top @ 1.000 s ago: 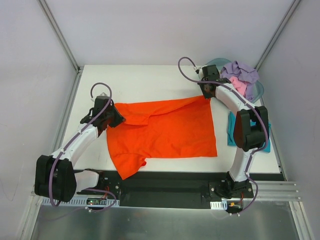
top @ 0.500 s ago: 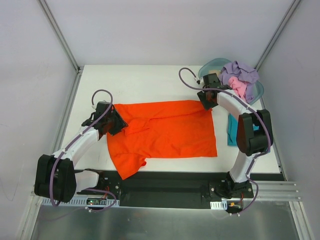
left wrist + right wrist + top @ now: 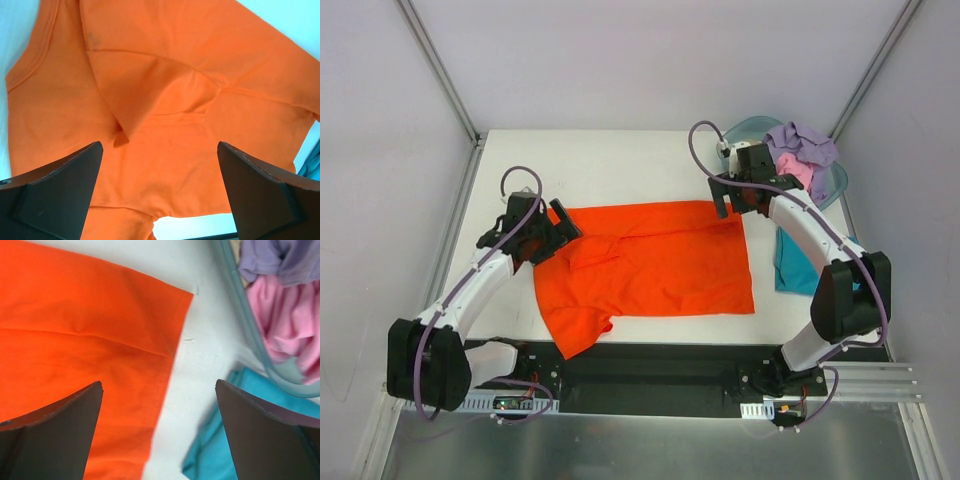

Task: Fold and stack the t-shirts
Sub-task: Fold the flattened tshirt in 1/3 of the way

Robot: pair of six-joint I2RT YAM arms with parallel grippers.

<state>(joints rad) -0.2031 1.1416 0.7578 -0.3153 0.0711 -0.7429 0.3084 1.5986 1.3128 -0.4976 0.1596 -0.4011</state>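
A bright orange t-shirt [image 3: 655,265] lies spread flat on the white table, folded over along its far edge, with one sleeve hanging toward the near-left. My left gripper [image 3: 563,228] hovers open over its left shoulder; in the left wrist view the cloth [image 3: 200,65] shows a raised wrinkle between the wide fingers [image 3: 159,145]. My right gripper [image 3: 733,203] stands open above the shirt's far right corner [image 3: 75,340], fingers [image 3: 159,384] apart with nothing between them. A teal t-shirt [image 3: 792,268] lies at the right.
A translucent blue-green tub [image 3: 745,129] at the far right corner holds a lavender shirt [image 3: 802,140] and a pink one [image 3: 797,172]. Its rim [image 3: 242,315] and the teal cloth [image 3: 212,457] lie just right of my right gripper. Frame posts stand at the table's far corners.
Both grippers went from shut on the orange shirt's far edge to wide open, letting it drop flat. The right arm's elbow swung out to the right; the right gripper rose slightly.
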